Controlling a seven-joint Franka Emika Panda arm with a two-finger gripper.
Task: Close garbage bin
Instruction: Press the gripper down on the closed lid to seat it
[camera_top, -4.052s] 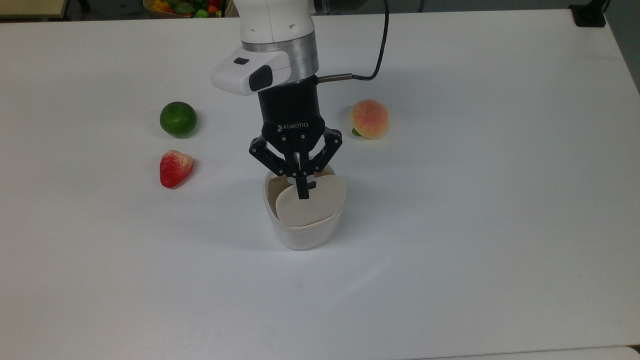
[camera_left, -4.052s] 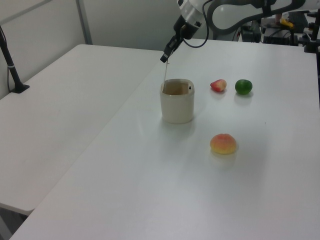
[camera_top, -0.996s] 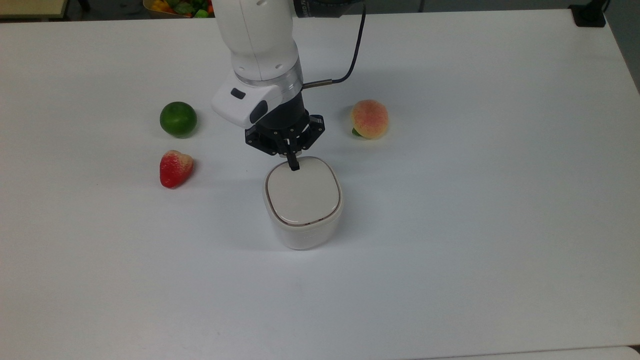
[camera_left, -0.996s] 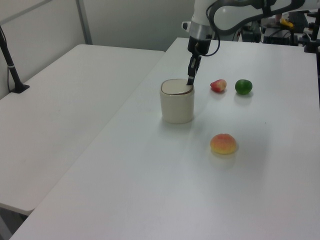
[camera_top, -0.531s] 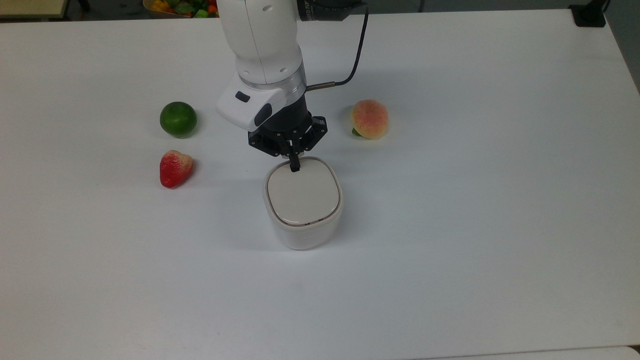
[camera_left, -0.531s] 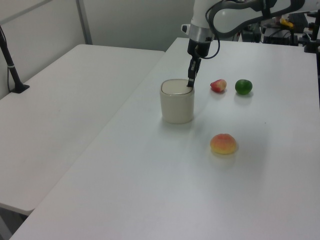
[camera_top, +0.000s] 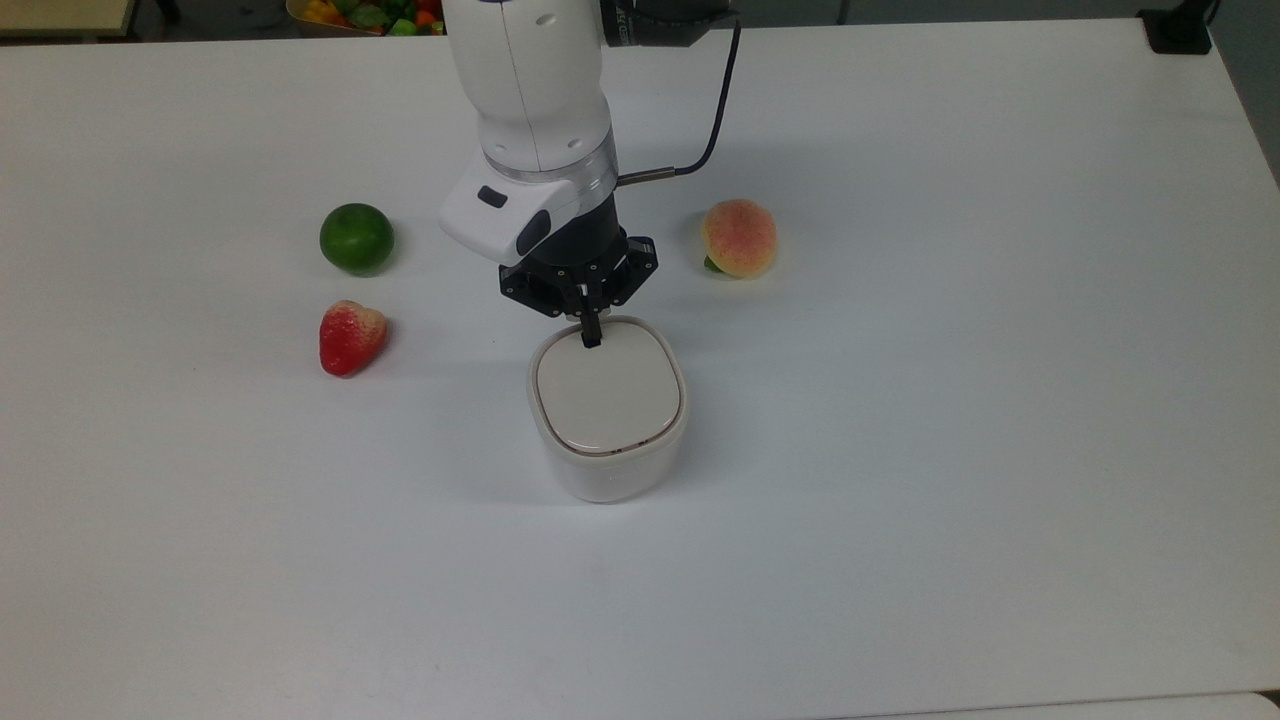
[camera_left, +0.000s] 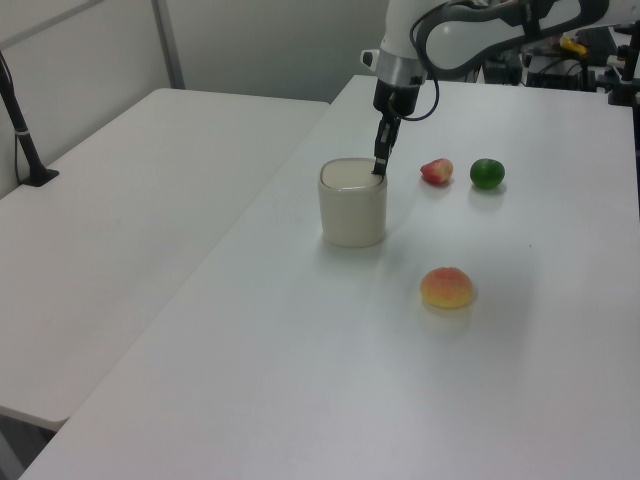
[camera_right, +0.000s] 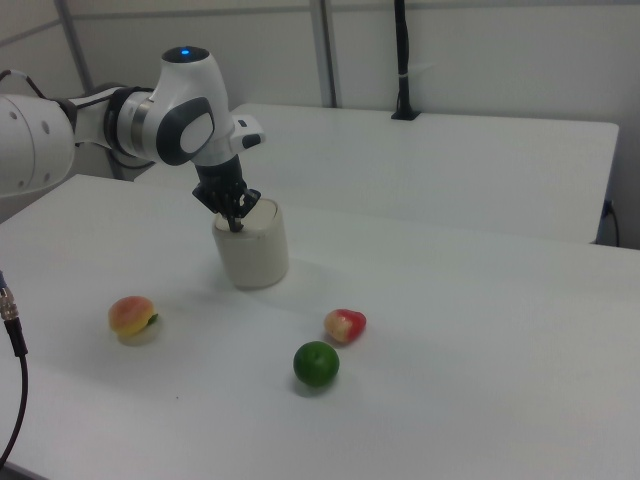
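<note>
Top view is showing the bin (camera_top: 607, 420) nearest, sitting mid-table (camera_top: 950, 420) w/ its beige lid (camera_top: 608, 388) lying flat inside the white rim, a thin dark seam running round it. It is a small white rounded-square tub, upright. At the lid's far edge the gripper (camera_top: 590, 337) is pointing down, its black fingers pressed together into one thin tip, nothing between them, tip meeting the lid near the rim. Behind that, the black gripper body, the white wrist and a cable (camera_top: 712, 130) are rising toward the top view's upper edge. Strawberry (camera_top: 350, 336) and lime (camera_top: 356, 238) are lying off to the top view's left, peach (camera_top: 738, 238) to the top view's right, all well apart from the bin; farthest, a basket of mixed produce (camera_top: 365, 14) is peeking in at the frame's edge.

Left view is adding the bin's side wall (camera_left: 352, 202): plain, slightly tapering, lid level w/ the rim; the gripper (camera_left: 379, 170) is touching the top at the right side. A 2nd white table (camera_left: 130, 230) is standing beside, w/ a black post (camera_left: 20, 120).

Right view is showing the arm's wrist w/ a blue light (camera_right: 183, 52), gripper (camera_right: 236, 225) on the bin (camera_right: 253, 243); lime (camera_right: 316, 364) nearest, then strawberry (camera_right: 345, 324), peach (camera_right: 132, 316)
</note>
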